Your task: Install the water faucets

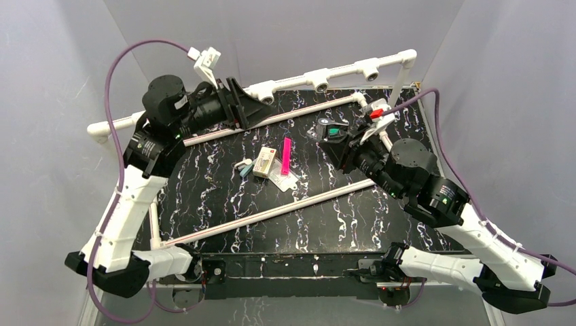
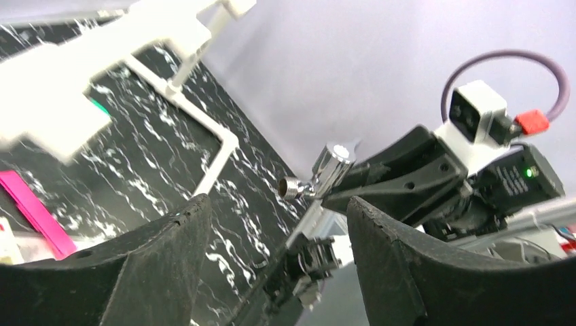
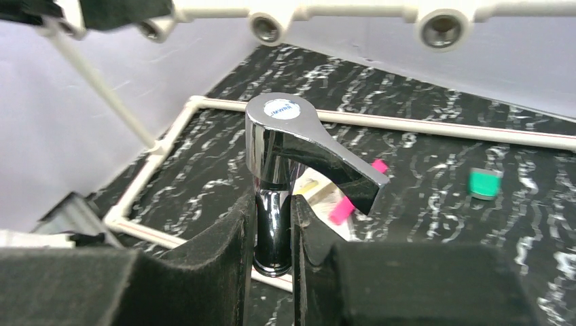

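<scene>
A chrome water faucet [image 3: 285,136] with a lever handle and a threaded inlet stands upright between my right gripper's [image 3: 273,231] fingers, which are shut on its stem. In the top view the right gripper [image 1: 333,138] holds the faucet [image 1: 325,125] above the table's back right, short of the white pipe with tee sockets [image 1: 319,80]. The left wrist view shows the faucet [image 2: 326,170] ahead of my left gripper [image 2: 278,204], which is open and empty. In the top view the left gripper [image 1: 255,105] hovers by the pipe's left part. Open sockets [image 3: 266,27] face the right wrist camera.
A pink strip [image 1: 286,156], a small box [image 1: 264,161] and loose small parts lie mid-table. A small green square piece [image 3: 484,183] lies on the black marbled table [image 1: 326,224]. Thin white rods [image 1: 272,212] cross the table diagonally. Grey walls close in at the back, left and right.
</scene>
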